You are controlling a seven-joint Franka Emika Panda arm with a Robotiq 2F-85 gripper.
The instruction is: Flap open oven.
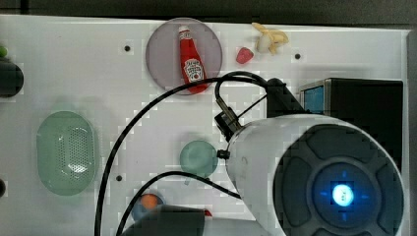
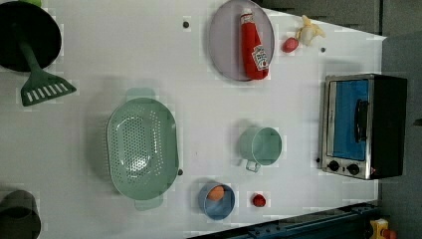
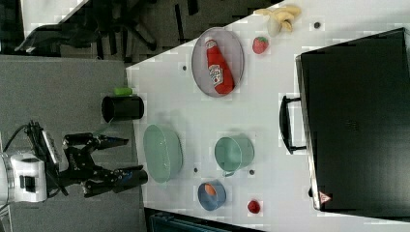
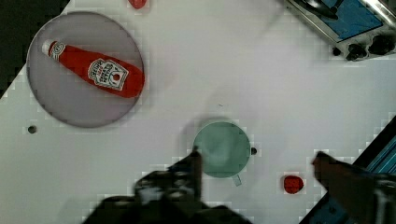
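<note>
- Hand: my gripper [image 3: 123,157], fingers spread wide and holding nothing; it hangs high above the table [image 2: 199,124], well apart from every object.
- Oven [image 2: 363,127]: black box with a silver front frame, at the left view's right edge of the table. Blue glass door shut flat against the frame; curved handle [image 2: 361,121] across the door, two black knobs [image 2: 343,167] beside it.
- Task status: nothing done yet as far as I can judge. The door is closed and the handle untouched. Left to do: travel to the oven, come down to the handle, hook or grip it, and swing the door open.
- Beneath my wrist: a green cup [image 4: 222,149], directly under the hand, with a small red item [image 4: 293,184] near it.
- Other stock: a ketchup bottle [image 2: 253,45] lying on a grey plate [image 2: 224,45]; a green colander [image 2: 143,148]; a blue bowl [image 2: 218,201] holding something orange; a banana [image 2: 309,31].
</note>
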